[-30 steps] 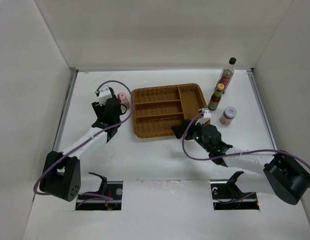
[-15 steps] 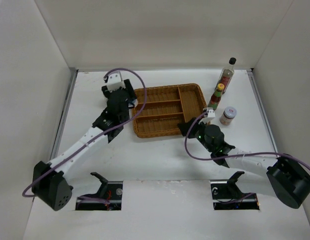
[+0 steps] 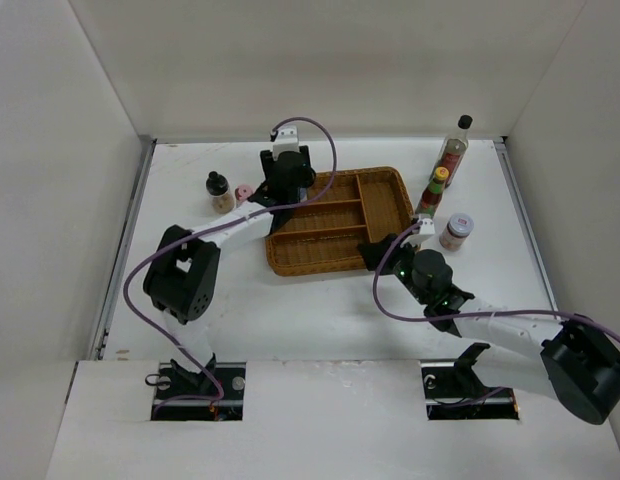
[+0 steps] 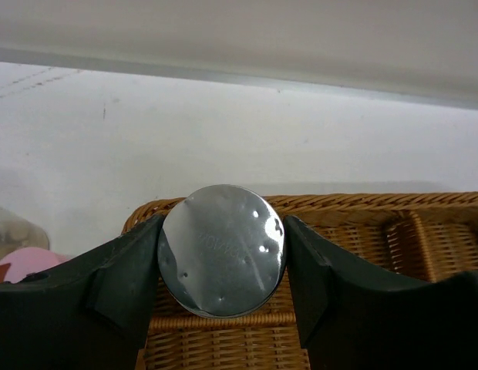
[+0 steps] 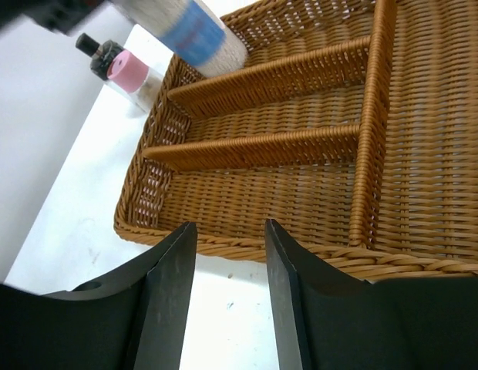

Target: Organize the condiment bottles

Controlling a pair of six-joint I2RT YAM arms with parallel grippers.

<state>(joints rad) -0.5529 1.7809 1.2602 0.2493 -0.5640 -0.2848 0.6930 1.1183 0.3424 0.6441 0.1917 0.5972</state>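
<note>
Over the wicker tray [image 3: 383, 206], left gripper [image 4: 222, 253] clamps a cylindrical blue-banded bottle [image 5: 194, 31].

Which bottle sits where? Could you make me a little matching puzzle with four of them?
Bottles:
1. blue-banded bottle
2. pink-capped bottle
3. tall clear bottle
4. yellow-capped bottle

Places:
A. on the table, left of the tray
B. farthest back, on the right
C. gripped in the left jaws, over the tray
D. close beside the tray's right rim

Pairs: 1-C, 2-A, 3-B, 4-D
</note>
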